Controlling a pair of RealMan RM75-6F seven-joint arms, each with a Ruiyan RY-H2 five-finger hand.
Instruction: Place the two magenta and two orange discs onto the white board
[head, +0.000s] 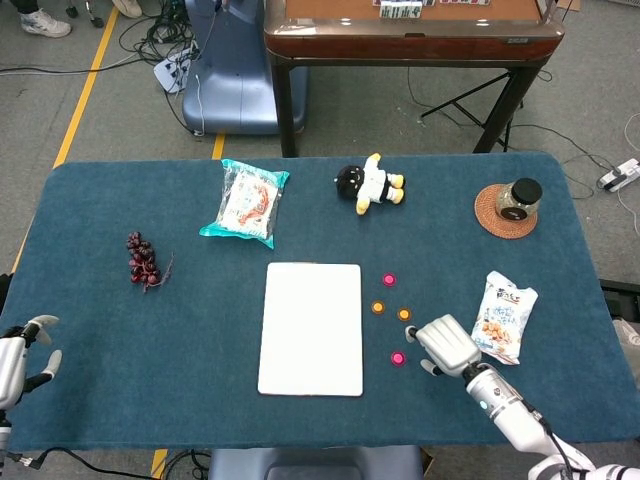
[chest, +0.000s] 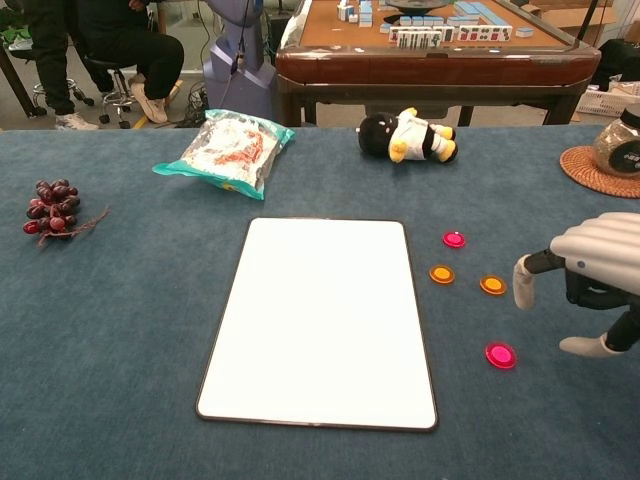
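Four discs (head: 391, 317) lie off the white board (head: 311, 328) — right hand (head: 446, 345) near.

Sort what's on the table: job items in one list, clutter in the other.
Job:
white board
magenta discs
orange discs
right hand, open beside the discs

Clutter:
grapes
teal snack bag
plush toy
jar on coaster
white snack bag
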